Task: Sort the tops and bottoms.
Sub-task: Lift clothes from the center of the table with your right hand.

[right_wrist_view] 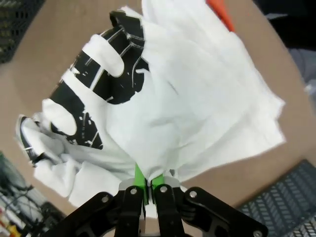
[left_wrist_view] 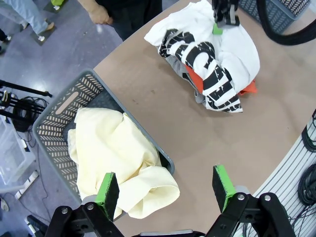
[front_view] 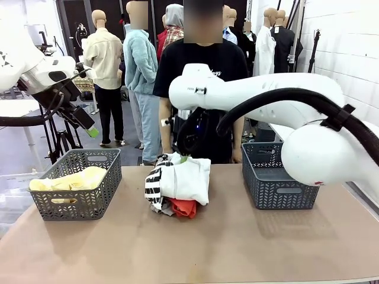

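Note:
A pile of garments lies mid-table: a plain white one on top, a black-and-white patterned one on its left, an orange-red one and a grey one underneath. My right gripper reaches across to the pile's far edge. In the right wrist view it is shut on a pinched fold of the white garment. A pale yellow garment fills the left basket. My left gripper hangs open above that basket, holding nothing, high at the left.
A second grey basket stands at the right of the table. A person in a black T-shirt stands close behind the pile at the far edge. The near half of the tabletop is bare.

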Controlling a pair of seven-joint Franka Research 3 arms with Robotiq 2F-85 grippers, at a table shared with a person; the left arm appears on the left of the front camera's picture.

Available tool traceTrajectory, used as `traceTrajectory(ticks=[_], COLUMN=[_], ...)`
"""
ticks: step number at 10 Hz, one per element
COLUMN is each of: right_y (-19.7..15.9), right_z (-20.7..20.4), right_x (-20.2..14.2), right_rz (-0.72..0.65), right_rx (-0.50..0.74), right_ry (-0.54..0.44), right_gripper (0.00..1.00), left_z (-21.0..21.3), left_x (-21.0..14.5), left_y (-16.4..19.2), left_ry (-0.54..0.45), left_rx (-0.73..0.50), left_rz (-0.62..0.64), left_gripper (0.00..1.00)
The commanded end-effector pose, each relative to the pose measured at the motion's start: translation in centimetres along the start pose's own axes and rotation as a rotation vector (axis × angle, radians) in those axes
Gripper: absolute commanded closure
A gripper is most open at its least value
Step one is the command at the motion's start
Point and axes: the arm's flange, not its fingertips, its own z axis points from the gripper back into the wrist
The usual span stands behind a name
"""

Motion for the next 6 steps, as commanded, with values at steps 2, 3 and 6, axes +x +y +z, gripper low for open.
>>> traceTrajectory(ticks=[2, 3, 6], right_y=[1.5, 2.0, 2.7], right_z=[8.3, 11.3, 16.0], right_x=[-2.9, -3.7, -5.9], right_rz=[-0.028, -0.025, -0.022], right_rx=[-0.085, -0.13, -0.161], right_ry=[-0.19, -0.256, -0.355], right_gripper=[1.0, 1.0, 1.0], left_z=[0.1, 0.1, 0.1], left_x=[0.0, 0.0, 0.0], left_y=[0.1, 0.1, 0.1], left_ry=[0.003, 0.003, 0.003], left_rx=[0.002, 0.002, 0.002], left_rz=[-0.012, -0.012, -0.012], left_gripper=[0.01, 0.01, 0.01])
